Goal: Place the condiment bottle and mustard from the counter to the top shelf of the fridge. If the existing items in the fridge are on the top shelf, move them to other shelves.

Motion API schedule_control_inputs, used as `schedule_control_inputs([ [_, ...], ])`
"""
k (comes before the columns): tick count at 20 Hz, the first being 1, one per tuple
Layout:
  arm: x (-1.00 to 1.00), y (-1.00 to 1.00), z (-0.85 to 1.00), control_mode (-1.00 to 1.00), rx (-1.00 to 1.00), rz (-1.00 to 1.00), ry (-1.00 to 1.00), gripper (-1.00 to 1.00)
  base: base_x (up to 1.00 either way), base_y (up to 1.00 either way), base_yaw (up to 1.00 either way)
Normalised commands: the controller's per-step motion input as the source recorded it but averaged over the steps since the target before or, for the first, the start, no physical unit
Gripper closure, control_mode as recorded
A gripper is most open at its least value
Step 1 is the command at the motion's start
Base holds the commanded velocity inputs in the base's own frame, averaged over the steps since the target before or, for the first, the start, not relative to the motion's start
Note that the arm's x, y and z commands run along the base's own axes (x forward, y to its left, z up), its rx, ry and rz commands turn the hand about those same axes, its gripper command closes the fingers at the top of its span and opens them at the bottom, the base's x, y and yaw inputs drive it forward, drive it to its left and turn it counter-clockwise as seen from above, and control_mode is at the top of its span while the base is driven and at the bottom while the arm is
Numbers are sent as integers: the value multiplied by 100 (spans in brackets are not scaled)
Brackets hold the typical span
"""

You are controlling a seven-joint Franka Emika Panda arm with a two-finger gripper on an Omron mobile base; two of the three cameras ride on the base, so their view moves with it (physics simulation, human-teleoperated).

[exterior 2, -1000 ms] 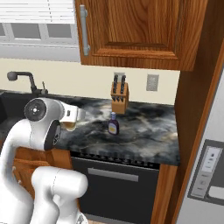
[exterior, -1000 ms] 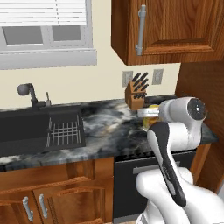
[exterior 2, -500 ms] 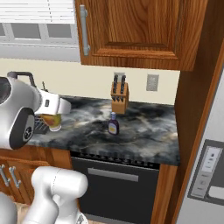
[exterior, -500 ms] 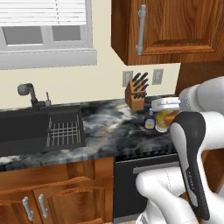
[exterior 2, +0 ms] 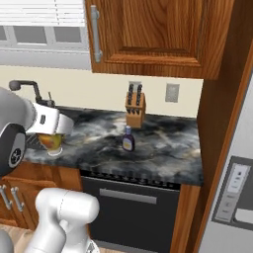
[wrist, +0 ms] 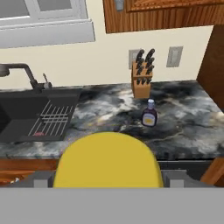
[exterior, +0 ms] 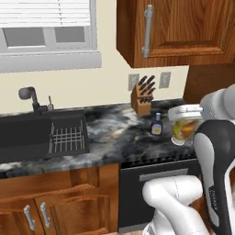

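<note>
Two task items: one mustard [wrist: 108, 159] gripped wide in the jaws above the tabletop [exterior: 114, 133] front edge, one condiment bottle [exterior: 156, 125] standing on the tabletop before one knife block [exterior: 142, 95]; one sink [exterior: 41, 135] lies left.

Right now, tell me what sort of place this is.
A home kitchen: a sink set in a dark stone counter, a knife block by the wall, wooden cabinets overhead.
</note>
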Motion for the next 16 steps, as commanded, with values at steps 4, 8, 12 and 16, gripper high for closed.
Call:
schedule_control_inputs([
  [4, 0, 0, 0, 100, 0, 0, 0, 100, -100, -54, -1],
  [8, 0, 0, 0, 100, 0, 0, 0, 100, -56, -100, -6],
  [12, 0, 0, 0, 100, 0, 0, 0, 100, 1, -100, -11],
  [16, 0, 0, 0, 100, 0, 0, 0, 100, 31, -100, -6],
])
